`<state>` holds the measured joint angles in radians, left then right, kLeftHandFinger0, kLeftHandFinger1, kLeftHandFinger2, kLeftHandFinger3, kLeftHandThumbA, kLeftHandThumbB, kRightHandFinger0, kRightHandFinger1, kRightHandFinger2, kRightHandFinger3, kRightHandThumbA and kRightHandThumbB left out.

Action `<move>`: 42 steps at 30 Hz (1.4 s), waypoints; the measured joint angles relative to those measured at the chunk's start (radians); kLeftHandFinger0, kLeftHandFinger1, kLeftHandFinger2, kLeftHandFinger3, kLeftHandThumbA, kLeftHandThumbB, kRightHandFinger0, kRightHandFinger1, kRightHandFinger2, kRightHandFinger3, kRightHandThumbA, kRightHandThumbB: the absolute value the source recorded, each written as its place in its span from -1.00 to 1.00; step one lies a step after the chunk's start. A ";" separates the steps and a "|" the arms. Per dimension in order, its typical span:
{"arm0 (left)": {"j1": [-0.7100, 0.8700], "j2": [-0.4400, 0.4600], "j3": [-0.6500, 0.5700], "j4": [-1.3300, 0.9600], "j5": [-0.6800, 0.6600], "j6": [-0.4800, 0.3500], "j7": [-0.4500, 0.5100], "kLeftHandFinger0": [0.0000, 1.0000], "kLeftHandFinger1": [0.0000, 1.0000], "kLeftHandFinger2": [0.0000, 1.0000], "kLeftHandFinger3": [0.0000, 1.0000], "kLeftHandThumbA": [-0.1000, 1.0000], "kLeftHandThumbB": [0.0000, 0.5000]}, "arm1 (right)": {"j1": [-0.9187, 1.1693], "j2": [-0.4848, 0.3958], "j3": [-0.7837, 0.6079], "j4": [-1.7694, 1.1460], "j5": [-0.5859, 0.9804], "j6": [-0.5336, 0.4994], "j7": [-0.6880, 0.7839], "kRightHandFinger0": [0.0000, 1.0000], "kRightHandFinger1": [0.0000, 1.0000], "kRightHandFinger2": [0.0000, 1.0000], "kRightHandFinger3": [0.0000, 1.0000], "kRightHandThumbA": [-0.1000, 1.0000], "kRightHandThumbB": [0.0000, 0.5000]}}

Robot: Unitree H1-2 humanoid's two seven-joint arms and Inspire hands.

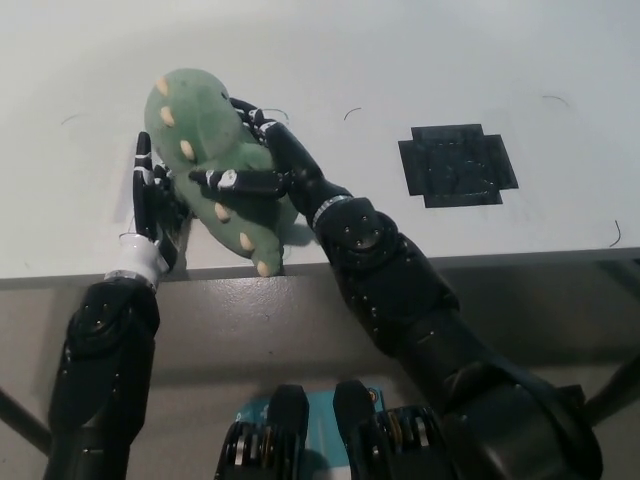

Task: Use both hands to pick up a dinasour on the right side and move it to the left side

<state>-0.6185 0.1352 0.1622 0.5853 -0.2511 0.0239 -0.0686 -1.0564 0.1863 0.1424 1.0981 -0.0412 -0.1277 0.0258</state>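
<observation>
A green plush dinosaur (205,140) with tan spots leans over the near left part of the white table (420,60), its tail end near the front edge. My black right hand (262,165) is wrapped around its right side, fingers across the body. My left hand (152,205) presses against the toy's left side, fingers upright and partly hidden behind the plush. The dinosaur is clamped between both hands.
A black tape patch (458,165) lies on the table to the right. A few thin dark marks dot the tabletop. The table's front edge (520,258) runs across the view just below the hands.
</observation>
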 measured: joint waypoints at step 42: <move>0.304 0.145 -0.004 -0.358 -0.005 -0.019 -0.119 1.00 1.00 1.00 1.00 1.00 0.75 | 0.257 -0.200 -0.113 -0.590 0.057 0.141 0.138 1.00 1.00 1.00 1.00 1.00 -0.13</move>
<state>-0.3144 0.2800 0.1583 0.2277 -0.2565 0.0045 -0.1876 -0.7996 -0.0138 0.0291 0.5084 0.0157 0.0134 0.1637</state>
